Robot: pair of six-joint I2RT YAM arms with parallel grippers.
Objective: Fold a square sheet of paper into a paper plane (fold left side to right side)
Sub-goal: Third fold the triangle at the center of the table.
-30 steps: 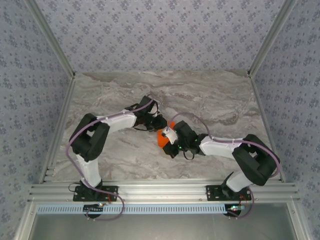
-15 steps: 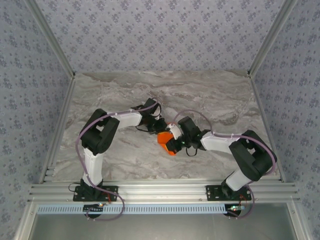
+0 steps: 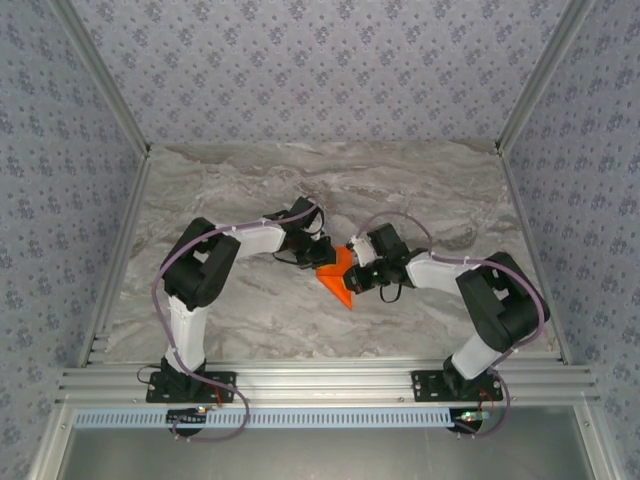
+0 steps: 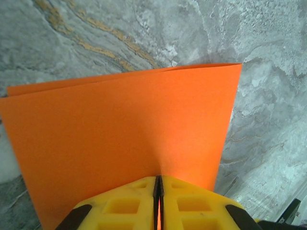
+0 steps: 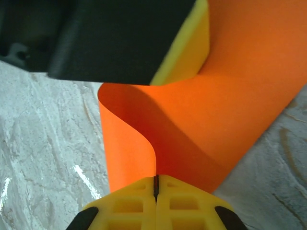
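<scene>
- The square sheet of paper [image 3: 339, 281] is sitting near the middle of the grey marbled desk [image 3: 220, 190], between the two wrists, which are meeting there from either side.
- The left jaws are pressing almost fully together, with only a hairline slit between the yellow pads [image 4: 125, 207], and they are pressing down on top of the sheet [image 4: 120, 129].
- The right jaws are closing fully on an edge of the same sheet [image 5: 230, 96]. The paper is running straight into the slit between their pads [image 5: 189, 206].
- The sheet is bending over on itself. From the left wrist, two layers are showing, with their far edges lying close together and nearly parallel. The right-hand edge is running straight and clean.
- From the right wrist, the paper is curling in a loose loop with no crease pressed in. The left arm's black and yellow finger [image 5: 129, 38] is pressing down just beside the loop.
- The sheet's lowest corner is pointing towards the arm bases. It may be resting on the desk, though the top view is too small to say.
- Bare desk is lying open all round the paper: well apart from the far patterned wall [image 3: 320, 70], the side rails and the near aluminium frame [image 3: 320, 381].
</scene>
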